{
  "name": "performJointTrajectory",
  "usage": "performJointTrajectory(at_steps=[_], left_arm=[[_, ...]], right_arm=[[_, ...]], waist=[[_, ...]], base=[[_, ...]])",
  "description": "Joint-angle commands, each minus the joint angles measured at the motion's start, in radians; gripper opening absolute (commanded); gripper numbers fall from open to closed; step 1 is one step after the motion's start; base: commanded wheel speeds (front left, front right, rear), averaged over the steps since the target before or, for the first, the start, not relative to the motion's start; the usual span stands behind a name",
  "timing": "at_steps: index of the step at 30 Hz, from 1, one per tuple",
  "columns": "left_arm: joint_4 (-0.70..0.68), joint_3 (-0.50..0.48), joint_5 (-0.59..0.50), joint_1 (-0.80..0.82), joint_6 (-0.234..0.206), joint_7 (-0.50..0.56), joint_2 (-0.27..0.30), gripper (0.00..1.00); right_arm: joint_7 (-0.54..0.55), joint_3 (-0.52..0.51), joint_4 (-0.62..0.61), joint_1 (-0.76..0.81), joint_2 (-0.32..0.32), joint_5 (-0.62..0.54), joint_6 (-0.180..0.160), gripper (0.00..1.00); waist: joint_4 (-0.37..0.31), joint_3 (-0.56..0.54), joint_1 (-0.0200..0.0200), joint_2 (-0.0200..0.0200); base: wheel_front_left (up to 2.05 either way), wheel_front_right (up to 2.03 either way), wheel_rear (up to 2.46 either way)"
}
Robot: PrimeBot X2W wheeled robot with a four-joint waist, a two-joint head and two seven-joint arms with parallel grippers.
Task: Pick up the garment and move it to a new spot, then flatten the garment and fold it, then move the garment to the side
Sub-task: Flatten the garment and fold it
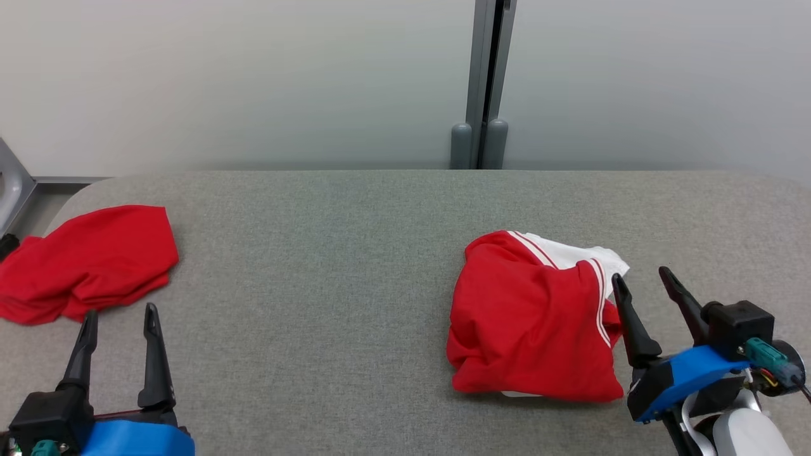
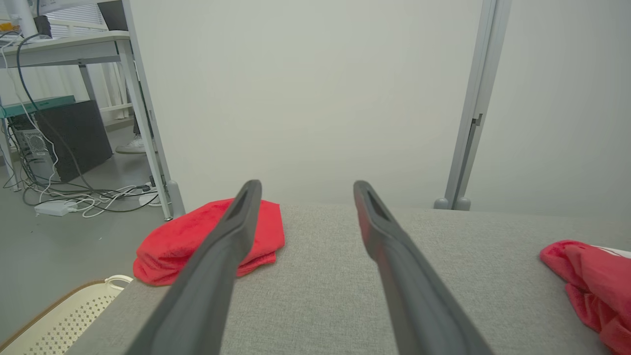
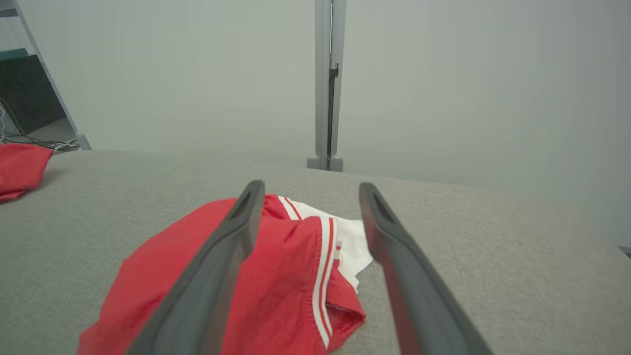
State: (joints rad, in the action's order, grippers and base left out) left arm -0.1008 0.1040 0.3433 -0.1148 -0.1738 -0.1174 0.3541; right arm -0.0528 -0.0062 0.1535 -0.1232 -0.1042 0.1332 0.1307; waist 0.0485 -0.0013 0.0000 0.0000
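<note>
garment [image 1: 532, 323]: crumpled red-white heap on the right of the worktop [image 1: 348, 253], just beside right tool [image 1: 641, 276]
handling: likely light, soft, floppy; pinch the striped edge
tools: right tool and left tool [image 1: 119, 311] both apart, empty

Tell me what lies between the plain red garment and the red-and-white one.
Nothing: the head view shows bare grey table between the plain red garment and the red-and-white garment.

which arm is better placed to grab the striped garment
Right, probably: the right pincer is open beside the striped garment; the left pincer is far off, near the plain red cloth.
</note>
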Motion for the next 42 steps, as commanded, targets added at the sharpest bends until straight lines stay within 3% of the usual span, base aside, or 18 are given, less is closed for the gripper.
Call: performJointTrajectory(at_steps=[1,12,21,22,23,24,25,35,39,42], left_arm=[[0.004,0.004,-0.002,0.026,0.004,-0.008,-0.003,1.00],[0.031,0.030,-0.008,0.079,0.006,-0.038,-0.024,1.00],[0.055,0.050,-0.012,0.115,0.002,-0.053,-0.032,1.00],[0.057,0.050,-0.012,0.117,0.001,-0.054,-0.031,1.00],[0.059,0.050,-0.012,0.118,0.000,-0.054,-0.031,1.00],[0.060,0.050,-0.012,0.118,-0.001,-0.055,-0.030,1.00],[0.060,0.050,-0.012,0.117,-0.002,-0.055,-0.029,1.00],[0.059,0.048,-0.003,0.093,-0.004,-0.053,-0.019,1.00],[0.056,0.049,-0.003,0.086,-0.007,-0.056,-0.017,1.00],[0.053,0.052,0.000,0.084,-0.008,-0.055,-0.017,1.00]], right_arm=[[0.011,0.006,0.050,-0.027,-0.021,0.002,0.000,1.00],[-0.036,0.056,0.434,-0.108,-0.049,0.063,0.000,1.00],[-0.106,0.176,0.694,-0.149,0.004,0.127,0.002,1.00],[-0.112,0.193,0.712,-0.150,0.010,0.134,0.003,0.49],[-0.120,0.205,0.725,-0.151,0.013,0.143,0.003,0.13],[-0.131,0.214,0.734,-0.153,0.017,0.157,0.003,0.13],[-0.142,0.220,0.741,-0.158,0.016,0.171,0.003,0.00],[-0.209,0.172,0.643,-0.200,-0.077,0.228,0.000,0.00],[-0.213,0.166,0.520,-0.226,-0.105,0.204,0.000,0.00],[-0.212,0.190,0.428,-0.252,-0.091,0.185,0.000,0.00]], waist=[[0.008,0.013,0.0000,0.0000],[0.029,0.086,0.0000,0.0000],[0.038,0.117,0.0000,0.0000],[0.037,0.118,0.0000,0.0000],[0.035,0.117,0.0000,0.0000],[0.033,0.115,0.0000,0.0000],[0.030,0.113,0.0000,0.0000],[0.014,0.068,0.0000,0.0000],[0.013,0.060,0.0000,0.0000],[0.018,0.057,0.0000,0.0000]], base=[[0.00,0.00,0.00],[0.00,0.00,0.00],[0.00,0.00,0.00],[0.00,0.00,0.00],[0.00,0.00,0.00],[0.00,0.00,0.00],[0.00,0.00,0.00],[0.00,0.00,0.00],[0.00,0.00,0.00],[0.00,0.00,0.00]])
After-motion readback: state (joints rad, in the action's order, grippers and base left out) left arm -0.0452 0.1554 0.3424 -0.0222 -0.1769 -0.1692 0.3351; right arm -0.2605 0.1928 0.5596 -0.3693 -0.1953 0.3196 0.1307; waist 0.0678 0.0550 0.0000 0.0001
